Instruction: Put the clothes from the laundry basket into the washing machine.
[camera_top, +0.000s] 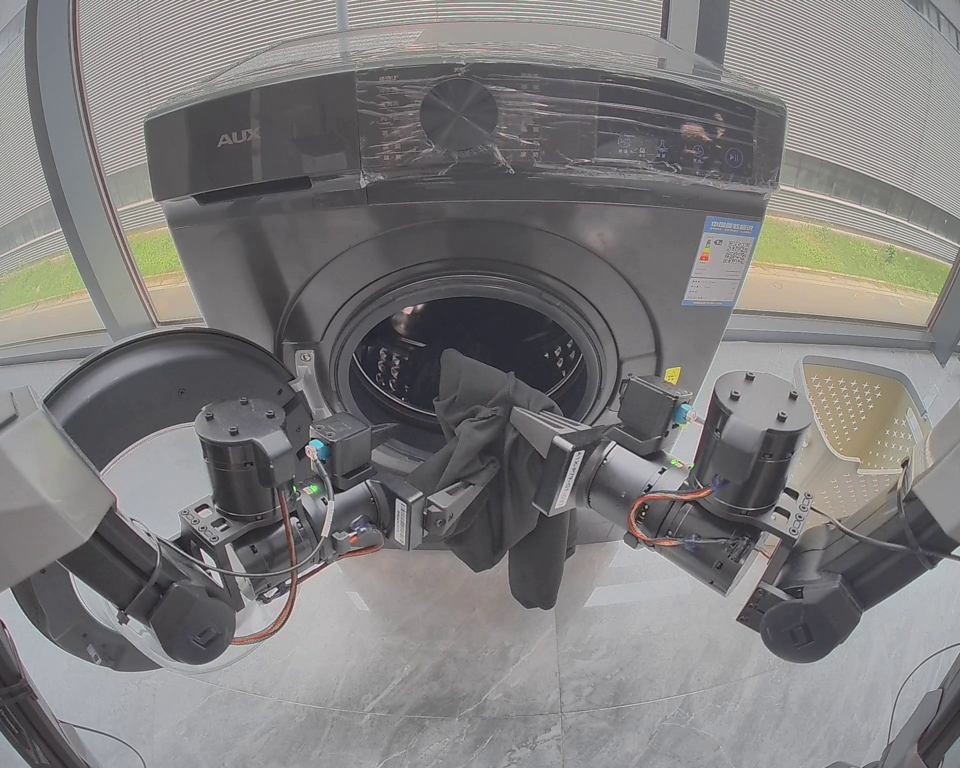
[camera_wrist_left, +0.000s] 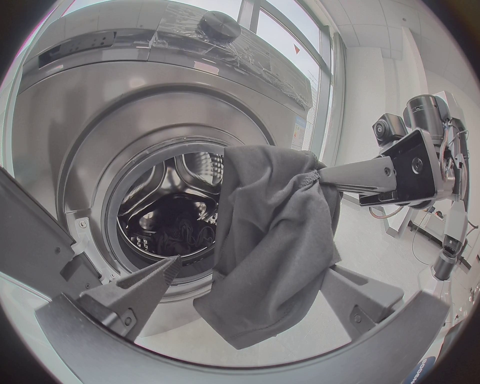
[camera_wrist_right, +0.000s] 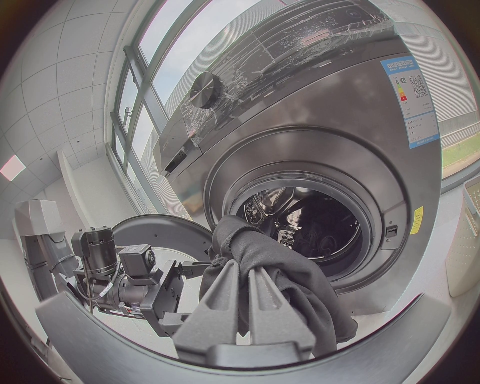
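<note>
Garment (camera_top: 480, 470) | dark grey, crumpled, hanging | pinched by right end effector (camera_wrist_right: 243, 268)

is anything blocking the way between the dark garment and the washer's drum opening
Nothing visible does. The dark garment hangs from the right gripper, which is shut on it, just in front of the drum opening. The door stands wide open on the robot's left, clear of the path.

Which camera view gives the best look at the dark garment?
The left wrist view: the dark garment hangs from the right pincer, nearly whole in sight. In the head view the right pincer covers part of it; the right wrist view shows mainly its clamped top.
</note>
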